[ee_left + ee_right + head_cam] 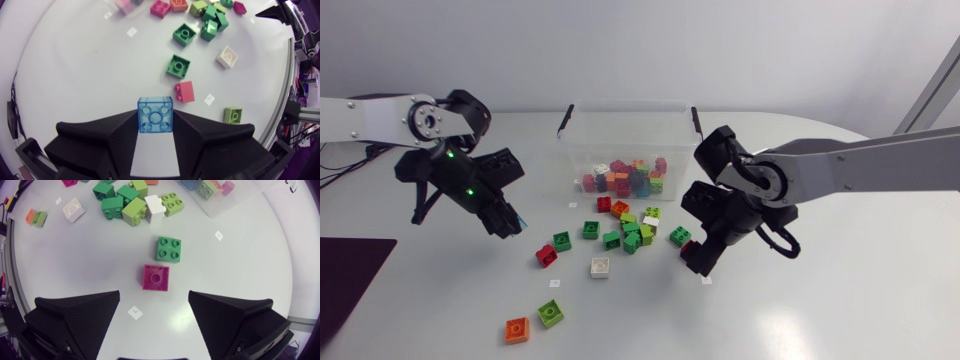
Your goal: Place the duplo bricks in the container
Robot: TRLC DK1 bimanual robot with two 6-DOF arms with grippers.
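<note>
Counter [820,310]: white, matt, with a few small white paper tags [555,283] lying on it. A dark flat patch [350,285] lies at the counter's edge, well left of the container.

Container [582,140]: clear, open-topped, at the back middle of the counter, holding a layer of mixed bricks [625,180].

Loose bricks: a cluster of green ones [632,238] just in front of the container. A red brick [547,255] and a white brick [600,267] lie further out. An orange brick [517,329] and a light green brick [551,313] lie side by side, farthest from the container.

Left gripper [508,222]: above the counter, left of and in front of the container. Its fingers [117,135] pinch a clear blue brick [155,115] from two sides, studs facing the wrist camera.

Right gripper [154,297]: right of and in front of the container, fingers spread, nothing held. A magenta brick [155,277] sits on the counter just ahead of the gap, with a green brick [168,248] beyond it, towards the container.
</note>
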